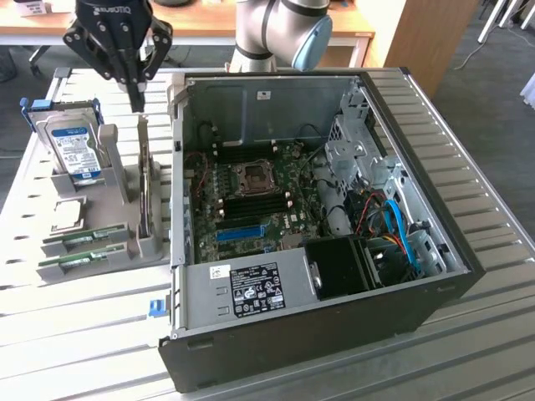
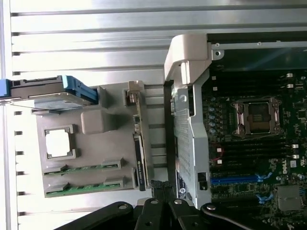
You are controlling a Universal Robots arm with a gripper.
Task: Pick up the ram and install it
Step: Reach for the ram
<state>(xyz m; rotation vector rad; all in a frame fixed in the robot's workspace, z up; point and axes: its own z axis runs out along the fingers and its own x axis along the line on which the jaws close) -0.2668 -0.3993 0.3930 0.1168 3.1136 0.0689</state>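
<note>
Two thin green ram sticks [image 1: 82, 239] [image 1: 77, 259] stand on edge in slots at the near end of a grey parts holder [image 1: 117, 180], left of the open computer case [image 1: 276, 288]. The wrist view shows the same sticks [image 2: 81, 168] [image 2: 81, 188]. My gripper [image 1: 135, 102] hangs shut and holding nothing above the holder's far end, well away from the sticks. In the wrist view its closed fingers [image 2: 160, 191] sit over the gap between holder and case. The motherboard's dark memory slots [image 1: 251, 205] [image 2: 254, 151] lie beside the processor socket [image 1: 251, 176].
The holder also carries an upright blue-labelled hard drive [image 1: 73, 149], a square silver processor chip [image 1: 68, 214] and an upright card [image 1: 149, 196]. The case's grey side wall [image 1: 177, 167] rises between holder and motherboard. Cables and a drive cage [image 1: 359, 159] crowd the case's right side.
</note>
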